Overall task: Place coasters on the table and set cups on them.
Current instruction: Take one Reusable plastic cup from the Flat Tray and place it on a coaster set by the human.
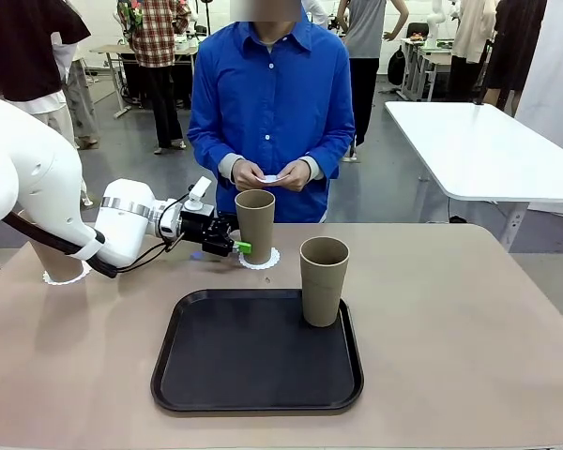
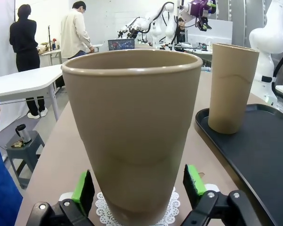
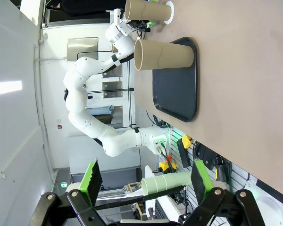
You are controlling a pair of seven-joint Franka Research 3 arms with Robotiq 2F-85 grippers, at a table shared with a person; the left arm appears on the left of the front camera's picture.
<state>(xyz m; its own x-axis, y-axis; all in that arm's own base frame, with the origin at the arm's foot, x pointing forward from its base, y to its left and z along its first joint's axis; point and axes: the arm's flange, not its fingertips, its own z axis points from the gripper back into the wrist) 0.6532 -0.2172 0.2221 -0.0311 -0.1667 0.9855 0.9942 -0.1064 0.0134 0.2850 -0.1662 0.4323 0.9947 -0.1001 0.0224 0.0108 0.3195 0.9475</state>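
Front view, centre: a tan cup (image 1: 254,225) is seen on a lacy coaster (image 1: 263,260) on the table (image 1: 469,309), with the left gripper (image 1: 241,247) at its base. Left wrist view: the jaws are spread wide around its lower wall, nothing clamped; it is judged light and stiff, best taken mid-body. Right wrist view, bottom: the right gripper (image 3: 146,176) is spread open, empty.

Tan-brown cups (image 1: 254,225), white lacy coasters (image 1: 271,259), black tray (image 1: 235,361), beige table (image 1: 450,328)
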